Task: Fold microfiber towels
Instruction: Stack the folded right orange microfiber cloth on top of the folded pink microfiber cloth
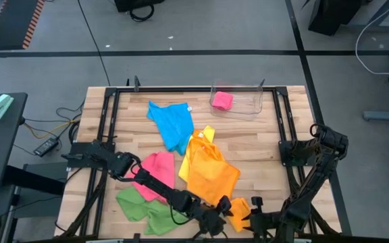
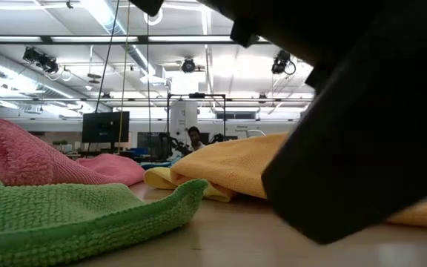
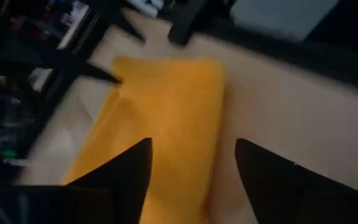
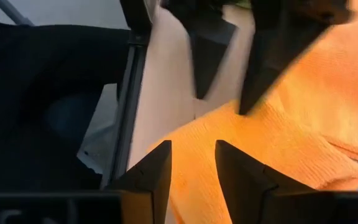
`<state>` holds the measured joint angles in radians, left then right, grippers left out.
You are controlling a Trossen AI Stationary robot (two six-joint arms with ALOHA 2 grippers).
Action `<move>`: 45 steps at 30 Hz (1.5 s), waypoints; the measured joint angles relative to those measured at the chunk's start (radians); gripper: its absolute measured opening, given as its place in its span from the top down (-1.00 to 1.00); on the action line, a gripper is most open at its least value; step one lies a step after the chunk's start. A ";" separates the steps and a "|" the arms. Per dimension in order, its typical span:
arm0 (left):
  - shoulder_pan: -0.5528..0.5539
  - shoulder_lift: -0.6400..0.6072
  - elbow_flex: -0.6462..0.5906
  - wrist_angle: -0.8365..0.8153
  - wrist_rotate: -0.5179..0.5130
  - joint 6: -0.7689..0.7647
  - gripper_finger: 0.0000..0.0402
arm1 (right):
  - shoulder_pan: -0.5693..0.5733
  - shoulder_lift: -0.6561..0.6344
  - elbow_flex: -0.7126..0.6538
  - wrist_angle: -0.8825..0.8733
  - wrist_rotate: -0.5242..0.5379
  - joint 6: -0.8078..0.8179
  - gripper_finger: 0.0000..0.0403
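Observation:
The orange towel [image 1: 211,177] lies spread at the table's middle, and a separate, smaller folded orange cloth lies near the near edge. My left gripper [image 3: 194,155] is open above that smaller cloth, one finger over the orange strip [image 3: 166,106], the other past its edge. In the high view the left gripper [image 1: 223,212] is just left of the strip. My right gripper [image 4: 192,146] is open by a small gap, facing the left one across the strip's edge [image 4: 216,124]; in the high view the right gripper [image 1: 252,206] is on the strip's right. Orange cloth shows between its fingers. My left gripper is open over the smaller orange cloth, slanting down from the table's left. One fingertip [image 4: 244,107] stands right at the cloth's edge. I cannot tell whether it touches.
A pink towel [image 1: 157,172] and a green towel [image 1: 140,206] lie left of the orange one. A yellow towel [image 1: 204,135] and a blue towel [image 1: 173,123] lie farther back. A clear bin [image 1: 248,108] at the far right holds a folded pink cloth [image 1: 222,100].

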<state>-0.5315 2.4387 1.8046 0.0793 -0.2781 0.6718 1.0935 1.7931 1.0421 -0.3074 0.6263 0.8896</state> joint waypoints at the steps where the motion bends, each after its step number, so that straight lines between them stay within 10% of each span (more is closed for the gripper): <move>1: -0.002 0.000 0.000 -0.004 -0.014 0.035 -0.28 | 0.000 0.000 0.003 -0.003 -0.003 -0.001 0.32; 32: 0.050 0.024 0.004 -0.029 -0.044 0.413 -0.22 | -0.022 0.042 0.107 -0.064 0.031 -0.077 0.29; 45: 0.084 0.027 0.002 -0.044 0.035 0.213 0.33 | -0.002 0.041 0.181 -0.061 0.044 -0.164 0.29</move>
<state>-0.4478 2.4659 1.8070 0.0352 -0.2431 0.8847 1.0916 1.8343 1.2234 -0.3681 0.6702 0.7252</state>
